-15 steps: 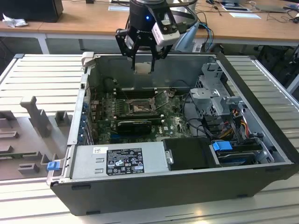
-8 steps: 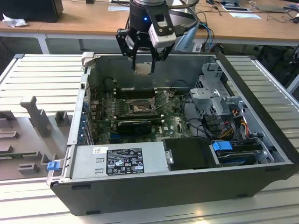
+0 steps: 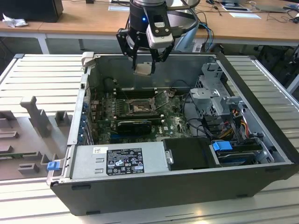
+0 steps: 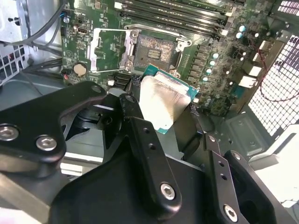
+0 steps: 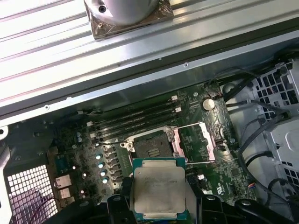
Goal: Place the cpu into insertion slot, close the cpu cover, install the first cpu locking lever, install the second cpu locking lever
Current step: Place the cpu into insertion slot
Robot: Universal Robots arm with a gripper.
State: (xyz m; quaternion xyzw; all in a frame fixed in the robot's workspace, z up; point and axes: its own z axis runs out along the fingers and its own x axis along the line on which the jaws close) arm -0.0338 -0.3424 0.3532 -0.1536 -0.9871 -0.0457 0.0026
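On the exterior view's left, a grey tray (image 3: 28, 135) with moulded holders lies on the ribbed table (image 3: 42, 79), just beside the open computer case (image 3: 187, 186). Along the case's near edge sits the silver power supply (image 3: 117, 161). In the upper middle of the frame the gripper (image 3: 143, 63) hangs above the case, its black fingers (image 4: 140, 135) clenched on the cpu (image 3: 142, 69), which it holds by two opposite edges well clear of the board. In both wrist views the chip's pale metal face is turned towards the cameras.

Below it lies the green motherboard (image 3: 173, 123). The insertion slot (image 3: 138, 108) is bare, its dark square of contacts showing in the first wrist view. The cpu cover (image 5: 178, 144) is swung open, lying back beside the slot with its square window over the board. Long black memory slots (image 5: 135, 119) run along another side of the socket.

Towards the exterior view's right stand a grey metal drive cage (image 3: 215, 98), loose cables (image 3: 236, 116) and a blue latch (image 3: 222, 145).
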